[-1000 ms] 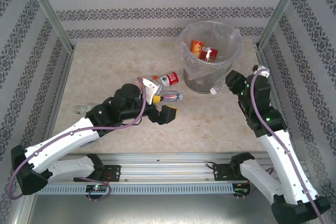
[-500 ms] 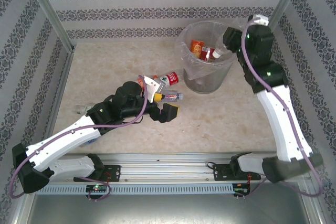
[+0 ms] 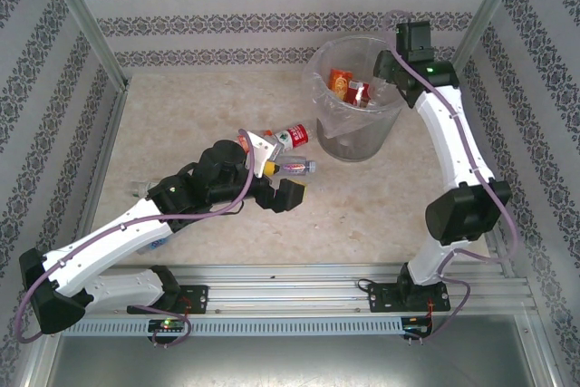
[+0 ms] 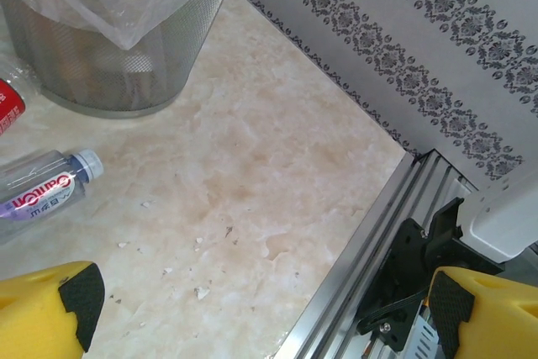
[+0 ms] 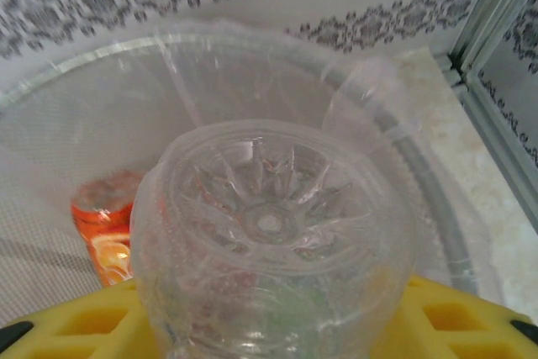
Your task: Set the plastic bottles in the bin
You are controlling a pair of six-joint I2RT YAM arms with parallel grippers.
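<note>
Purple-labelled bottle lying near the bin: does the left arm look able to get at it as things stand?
Probably yes. The open left gripper is well above the purple-labelled bottle, which lies flat on bare table, nothing on top or across the way; the bin stands apart from it.

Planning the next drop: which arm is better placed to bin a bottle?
Right: its jaws hold a clear bottle over the bin. The left jaws are open, empty, well above a lying bottle.
</note>
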